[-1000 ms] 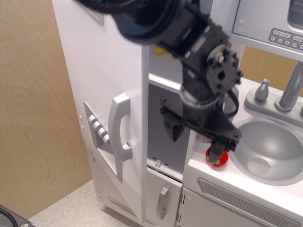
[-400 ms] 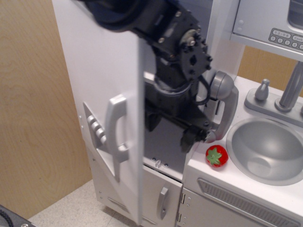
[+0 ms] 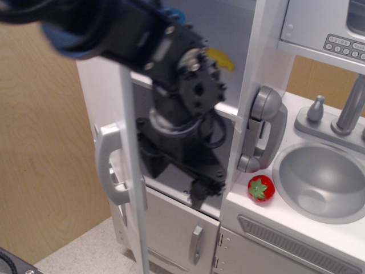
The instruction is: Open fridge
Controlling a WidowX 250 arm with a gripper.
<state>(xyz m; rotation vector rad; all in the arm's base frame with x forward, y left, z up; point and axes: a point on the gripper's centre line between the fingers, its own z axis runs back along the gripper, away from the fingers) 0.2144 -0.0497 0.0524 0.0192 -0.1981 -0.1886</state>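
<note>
Inside the open cabinet, my gripper (image 3: 181, 181) hangs just behind the door's free edge, its two dark jaws pointing down toward the cabinet floor; they stand fully apart and hold nothing. Whether either jaw touches the door's inner face I cannot tell, since the door edge hides that side. Above them the black wrist and arm (image 3: 171, 68) slant up to the top left, blurred.

The fridge (image 3: 251, 68) is the tall white cabinet left of the counter (image 3: 296, 225). Its large door (image 3: 130, 165) is swung well out, seen almost edge-on as a thin white strip, with the curved pale handle (image 3: 109, 171) on its outer side. The grey interior and a white shelf (image 3: 225, 107) are exposed, with something yellow (image 3: 219, 59) on the shelf. Below is a smaller door (image 3: 182, 234) with a short handle, shut.

I judge the door light and stiff, a painted board on free hinges; its smooth face would be slippery to push on, so the free edge or the handle is the better purchase. The cabinet itself looks light enough to shift if pushed hard. I judge the task nearly complete.

On the cabinet's right post hangs a grey toy phone (image 3: 262, 128); a red strawberry (image 3: 261, 188) lies on the counter just beside the sink (image 3: 325, 180). A microwave (image 3: 325, 28) sits above.
</note>
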